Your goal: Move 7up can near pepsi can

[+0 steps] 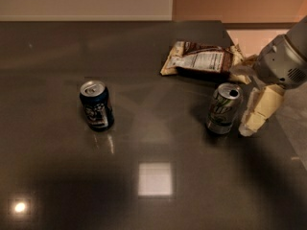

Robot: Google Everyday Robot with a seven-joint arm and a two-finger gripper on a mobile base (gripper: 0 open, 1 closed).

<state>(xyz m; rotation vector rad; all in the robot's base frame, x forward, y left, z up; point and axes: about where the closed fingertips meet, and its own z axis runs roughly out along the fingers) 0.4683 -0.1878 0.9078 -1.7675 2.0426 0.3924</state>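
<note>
Landmark: 7up can (224, 108).

- 7up can: upright on the dark glossy table (57, 176), silver top with the opening visible, green lettering on the side facing the camera.
- Pepsi can (97, 105): upright, well apart from the 7up can, on its left side at about the same depth. Bare table lies between the two.
- Gripper (259, 111): just beside the 7up can on its right, cream-coloured, pointing down toward the table. A narrow gap shows between it and the can wall, so no contact is seen. It is released, not clenched.
- Grey wrist housing (283, 63): above and to the right of the 7up can.
- Snack bag (204, 60): lying flat behind the 7up can, near it, label side up.
- Square light reflection (155, 178): on the table in front of the 7up can, to its left.
</note>
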